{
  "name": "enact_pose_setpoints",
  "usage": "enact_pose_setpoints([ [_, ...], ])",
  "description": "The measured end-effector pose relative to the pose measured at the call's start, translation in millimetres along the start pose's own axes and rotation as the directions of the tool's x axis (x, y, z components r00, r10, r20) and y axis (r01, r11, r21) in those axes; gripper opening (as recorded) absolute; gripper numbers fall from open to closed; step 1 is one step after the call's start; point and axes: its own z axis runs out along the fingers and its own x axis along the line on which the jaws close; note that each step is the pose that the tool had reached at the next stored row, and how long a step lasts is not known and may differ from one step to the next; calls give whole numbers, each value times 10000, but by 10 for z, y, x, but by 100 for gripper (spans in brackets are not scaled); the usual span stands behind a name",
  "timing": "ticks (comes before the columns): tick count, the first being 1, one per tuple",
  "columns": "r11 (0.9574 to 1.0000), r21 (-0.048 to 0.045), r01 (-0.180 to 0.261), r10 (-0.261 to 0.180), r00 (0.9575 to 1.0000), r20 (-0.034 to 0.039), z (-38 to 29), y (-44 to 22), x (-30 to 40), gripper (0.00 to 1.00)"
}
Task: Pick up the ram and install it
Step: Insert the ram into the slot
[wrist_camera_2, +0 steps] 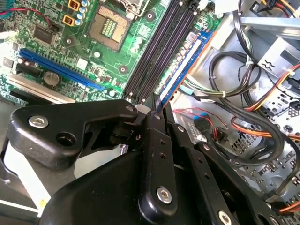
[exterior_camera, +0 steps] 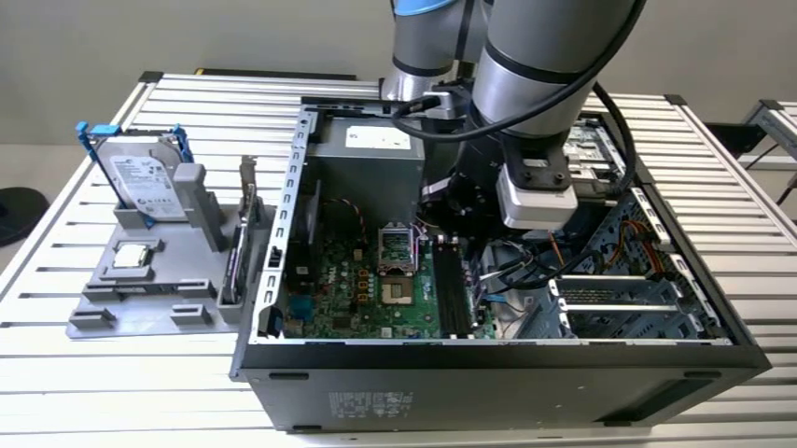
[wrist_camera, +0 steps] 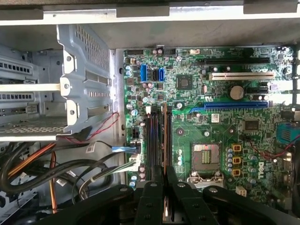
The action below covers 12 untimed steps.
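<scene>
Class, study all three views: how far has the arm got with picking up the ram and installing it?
Done: the ram is picked up and sits inside the open computer case. In hand: the gripper is shut on it near its middle, holding it lengthwise along the black memory slots. Left: seating it; whether its edge has entered a slot cannot be told.
</scene>
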Motion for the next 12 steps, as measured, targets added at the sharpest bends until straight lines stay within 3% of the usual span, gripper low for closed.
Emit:
enact_pose_setpoints([
  [12, 10000, -2, 4, -4, 10000, 4, 13, -1, 1, 0],
])
